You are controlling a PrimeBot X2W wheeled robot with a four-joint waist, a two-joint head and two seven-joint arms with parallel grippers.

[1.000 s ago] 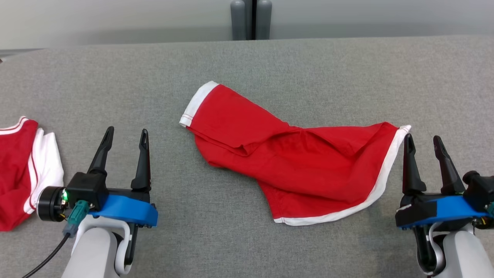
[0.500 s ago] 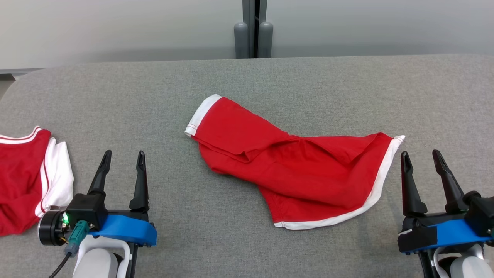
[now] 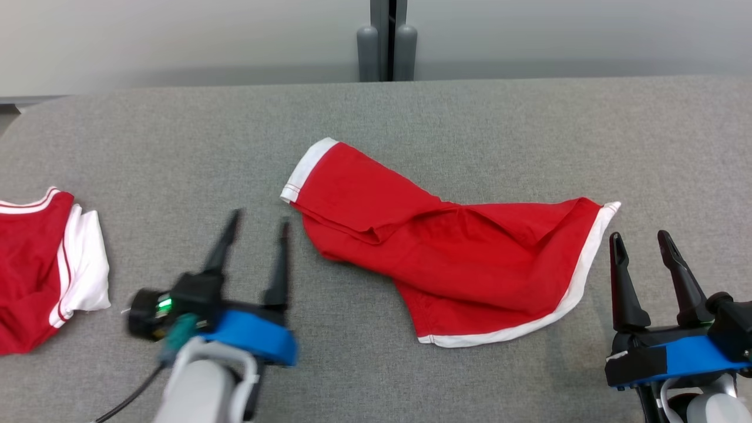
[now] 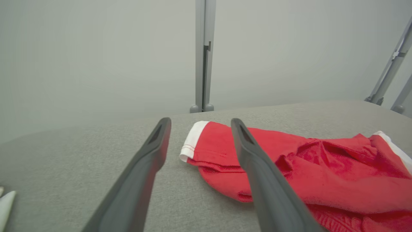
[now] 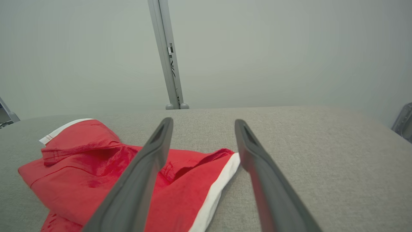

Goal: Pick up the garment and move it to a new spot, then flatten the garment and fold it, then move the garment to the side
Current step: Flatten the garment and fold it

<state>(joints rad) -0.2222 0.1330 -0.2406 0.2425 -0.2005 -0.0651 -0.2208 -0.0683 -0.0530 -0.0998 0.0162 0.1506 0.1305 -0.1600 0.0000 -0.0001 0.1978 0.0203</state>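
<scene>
Step in hand: looks like the very first one, the pick-up. Nothing is lifted yet, and flattening, folding and moving aside are all still ahead.
Where the garment is: the red shorts [image 3: 446, 258] lie rumpled in the middle of the grey padded table [image 3: 176, 147]. One leg points to the far left and ends in a white cuff [image 4: 193, 141]. The other side runs out to the right, edged by a white hem band [image 5: 222, 180]. The cloth is bunched into folds in between.
Left gripper [image 3: 259, 217]: jaws spread as wide as they go, nothing between them. It's raised above the table, just left of the cuffed leg, near the cloth but not on it as far as I can tell. It's smeared in the head view. In its own wrist view the cuff lies ahead, between the two fingers.
Right gripper [image 3: 639, 235]: also fully spread and empty, just beside the right-hand corner of the hem band, not touching it.
Next move, my guess: each pincer needs to drop onto its own end — left on the cuff, right on the hem corner — and pinch through all the layers at once.
What could go wrong: grabbing only the top layer, so the shorts hang twisted when they come up.
Also there: a second red-and-white garment [image 3: 35, 270] at the table's left edge, well apart from all this.
</scene>
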